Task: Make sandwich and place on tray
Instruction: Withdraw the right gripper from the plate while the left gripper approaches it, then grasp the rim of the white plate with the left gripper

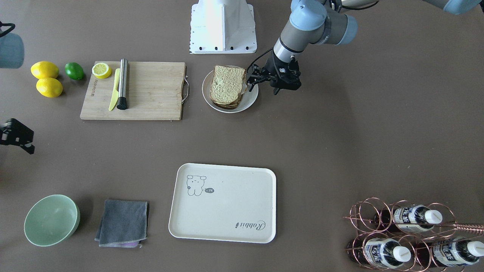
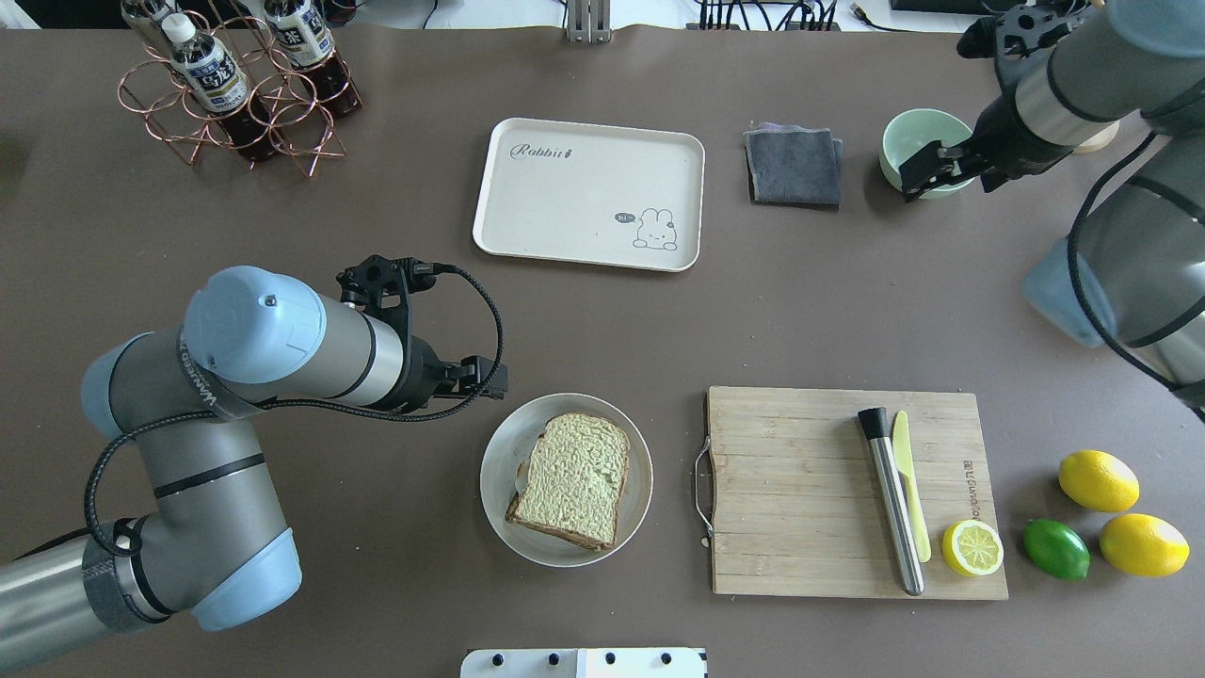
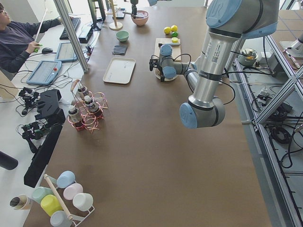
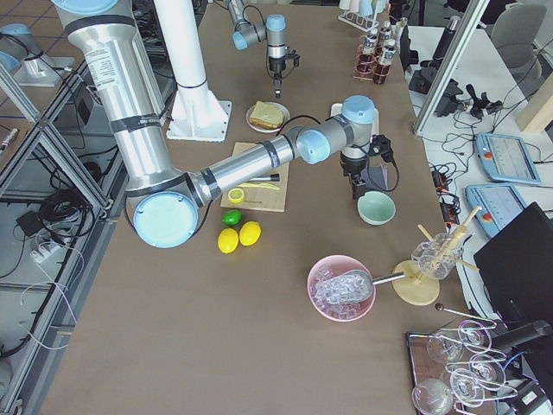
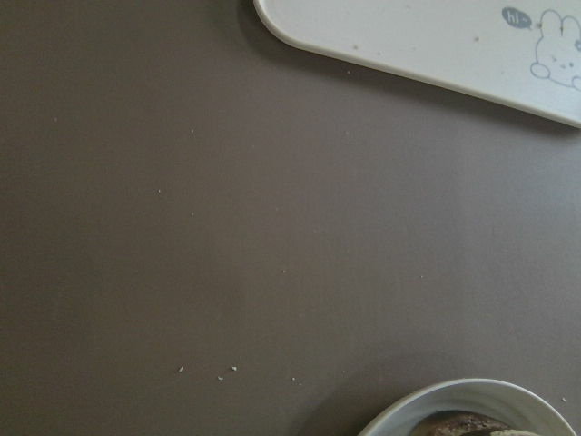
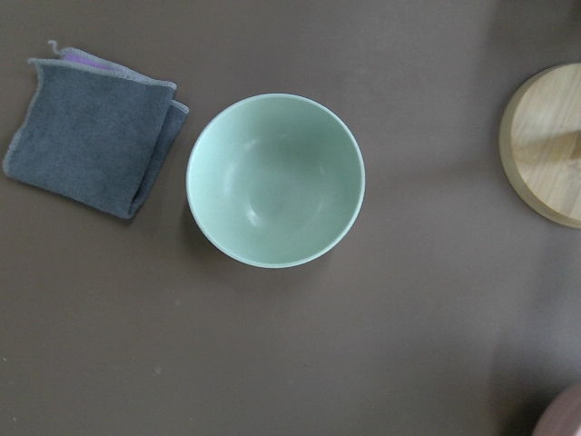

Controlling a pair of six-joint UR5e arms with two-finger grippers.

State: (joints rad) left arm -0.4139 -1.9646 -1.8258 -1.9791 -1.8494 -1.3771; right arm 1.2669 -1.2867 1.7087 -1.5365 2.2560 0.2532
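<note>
The sandwich lies on a round white plate. Its top slice is pale green-tan with a brown crust, and a bit of white shows at its edge. It also shows in the overhead view. The cream tray with the rabbit drawing lies empty across the table. My left gripper hovers at the plate's rim beside the sandwich; it looks open and holds nothing. My right gripper hangs above a green bowl, far from the sandwich, and looks open and empty.
A wooden cutting board with a steel rod, a yellow knife and a lemon half lies right of the plate. Lemons and a lime lie beyond it. A grey cloth lies beside the tray. A copper bottle rack stands far left.
</note>
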